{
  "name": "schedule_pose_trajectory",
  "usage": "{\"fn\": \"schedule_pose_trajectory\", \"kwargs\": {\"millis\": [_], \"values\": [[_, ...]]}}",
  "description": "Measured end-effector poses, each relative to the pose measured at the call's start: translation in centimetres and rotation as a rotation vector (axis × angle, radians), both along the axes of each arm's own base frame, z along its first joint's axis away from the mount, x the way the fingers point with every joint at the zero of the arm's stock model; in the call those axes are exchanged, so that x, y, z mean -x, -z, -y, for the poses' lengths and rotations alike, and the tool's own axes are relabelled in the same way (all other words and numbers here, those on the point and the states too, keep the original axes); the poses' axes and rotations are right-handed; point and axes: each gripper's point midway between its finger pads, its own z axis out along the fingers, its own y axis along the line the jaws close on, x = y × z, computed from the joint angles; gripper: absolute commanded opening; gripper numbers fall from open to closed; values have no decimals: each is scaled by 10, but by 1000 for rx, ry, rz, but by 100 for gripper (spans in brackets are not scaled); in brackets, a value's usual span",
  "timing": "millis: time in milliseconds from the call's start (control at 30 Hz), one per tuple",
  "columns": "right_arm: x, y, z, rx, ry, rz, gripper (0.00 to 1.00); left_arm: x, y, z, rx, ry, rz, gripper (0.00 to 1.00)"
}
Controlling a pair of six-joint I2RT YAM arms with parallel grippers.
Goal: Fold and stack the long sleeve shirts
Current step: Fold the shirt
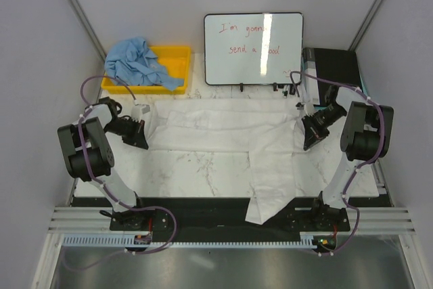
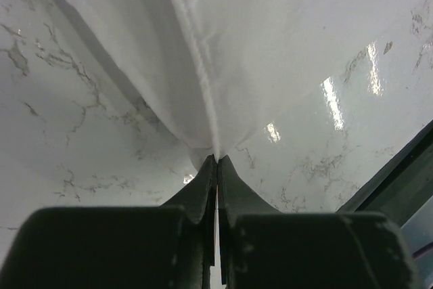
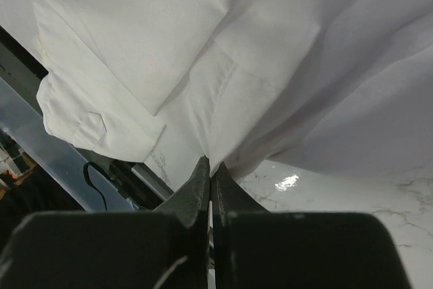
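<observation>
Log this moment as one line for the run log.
left gripper: jaws shut on white shirt edge | right gripper: jaws shut on white shirt | blue shirt: bunched in yellow bin | fold: not yet done

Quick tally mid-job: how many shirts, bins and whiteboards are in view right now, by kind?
Long-sleeved shirts: 2, the large white cloth shirt spread out and the light blue cloth shirt bunched up
Yellow plastic bin: 1
White rectangular whiteboard: 1
Total: 4
</observation>
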Motion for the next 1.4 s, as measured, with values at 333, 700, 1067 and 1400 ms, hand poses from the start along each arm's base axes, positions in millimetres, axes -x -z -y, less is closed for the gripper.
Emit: {"fn": "schedule_pose_trajectory", "kwargs": {"millis": [333,700,1067,1400], "values": [[16,10,-19,54,-49,-71,45,3,3,-8,-43,27,-3,11],[-49,-40,33,127,59,146,48,-16,-61,-7,2,36,244,59],[-48,-13,12,114,49,105,37,-27,-57,77,22,296,342,54],[-35,26,22,181,55,44,39,-30,6,55,-117,265,213,55]]}}
